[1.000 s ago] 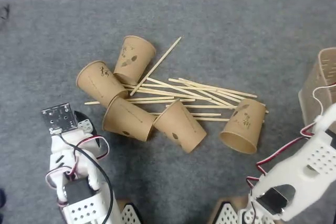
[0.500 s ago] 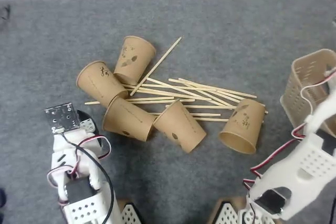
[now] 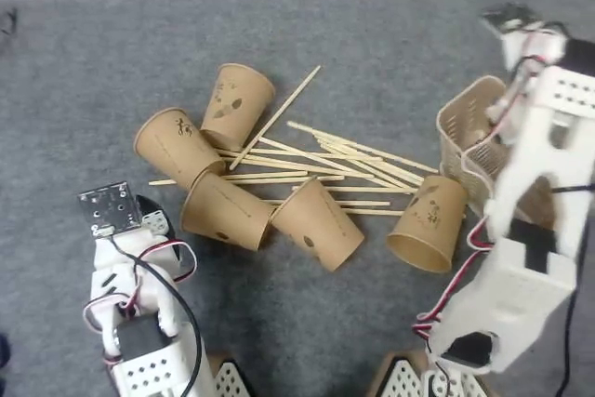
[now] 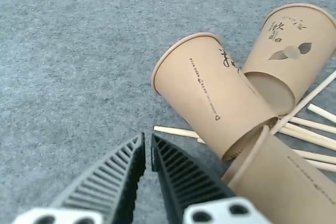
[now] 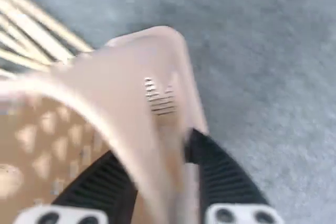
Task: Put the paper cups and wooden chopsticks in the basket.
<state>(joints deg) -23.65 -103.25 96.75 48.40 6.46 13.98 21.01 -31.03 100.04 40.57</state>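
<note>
Several brown paper cups lie on their sides on the grey carpet; the nearest to the basket is one cup (image 3: 428, 223). Wooden chopsticks (image 3: 344, 169) are scattered among them. The beige plastic basket (image 3: 468, 127) stands tilted at the right, against the ends of the chopsticks. My right gripper (image 5: 157, 148) is shut on the basket wall (image 5: 126, 82), one finger on each side. My left gripper (image 4: 147, 142) is shut and holds nothing, low over the carpet just short of a cup (image 4: 215, 98) and a chopstick end (image 4: 176, 131).
The left arm (image 3: 130, 276) stands at the lower left, the right arm (image 3: 530, 230) along the right edge. Bare carpet (image 3: 400, 44) lies beyond the pile and at the far left. The other cups lie to the left of the one nearest the basket.
The right arm has swung the basket leftward and away from the table's near edge, up to the chopstick pile, shifting some sticks. The left arm has hardly moved.
</note>
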